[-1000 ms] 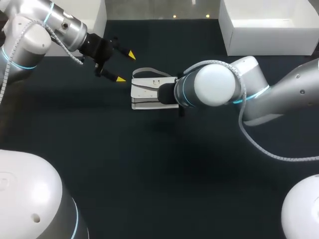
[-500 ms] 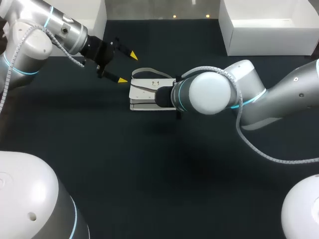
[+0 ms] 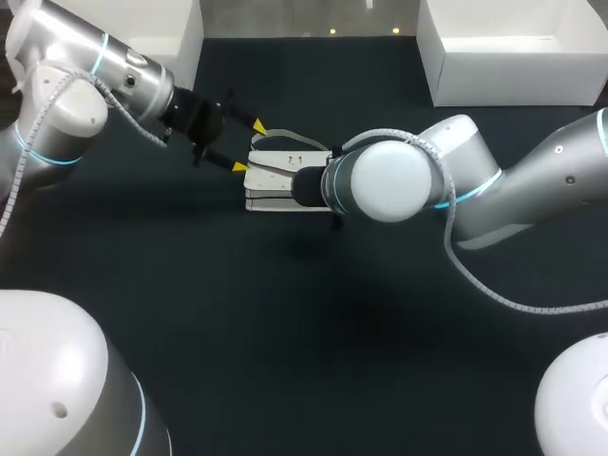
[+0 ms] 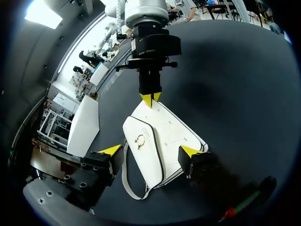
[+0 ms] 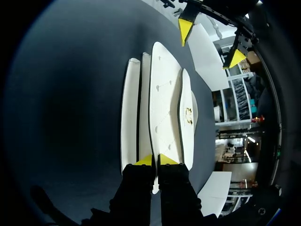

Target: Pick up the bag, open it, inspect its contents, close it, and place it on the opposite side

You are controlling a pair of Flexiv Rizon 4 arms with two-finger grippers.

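Gripping phase: right gripper jaws clamped on bag edge; left gripper jaws apart, straddling it. Likely next: close left.

Dark matte tabletop, white box far-R corner (second box far-L)

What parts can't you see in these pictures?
Inside of the bag: no view shows it; the flap is shut.
The right end effector: in the head view, the right arm covers it, and the bag's end.
The strap: in the left wrist view, partly tucked behind the bag.
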